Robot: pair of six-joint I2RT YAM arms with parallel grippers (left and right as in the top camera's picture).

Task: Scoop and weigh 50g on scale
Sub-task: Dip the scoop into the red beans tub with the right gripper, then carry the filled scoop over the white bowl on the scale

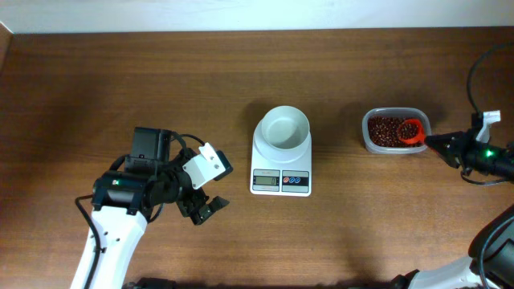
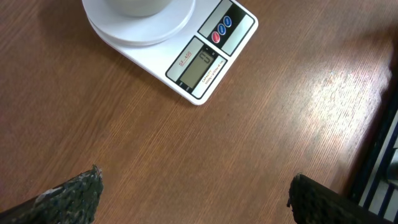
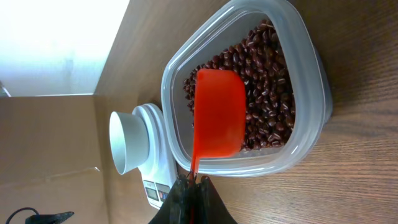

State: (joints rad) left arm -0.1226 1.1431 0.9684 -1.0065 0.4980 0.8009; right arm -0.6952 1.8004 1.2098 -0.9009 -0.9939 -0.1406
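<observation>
The white scale (image 1: 281, 178) stands mid-table with its empty white bowl (image 1: 283, 128) on top. It also shows in the left wrist view as the scale (image 2: 205, 59), and in the right wrist view as the scale (image 3: 154, 180) with the bowl (image 3: 127, 143). My right gripper (image 1: 434, 143) is shut on the handle of a red scoop (image 1: 412, 131). The scoop (image 3: 217, 112) lies over the red-brown beans (image 3: 270, 81) inside the clear tub (image 3: 311, 134), with my right gripper (image 3: 191, 183) at the tub's right end. My left gripper (image 1: 205, 207) hangs open left of the scale, nothing between its fingers (image 2: 68, 199).
The clear tub (image 1: 395, 131) sits right of the scale. Black cables (image 1: 474, 72) loop at the table's right edge. The pale wall runs along the table's far edge (image 1: 241, 30).
</observation>
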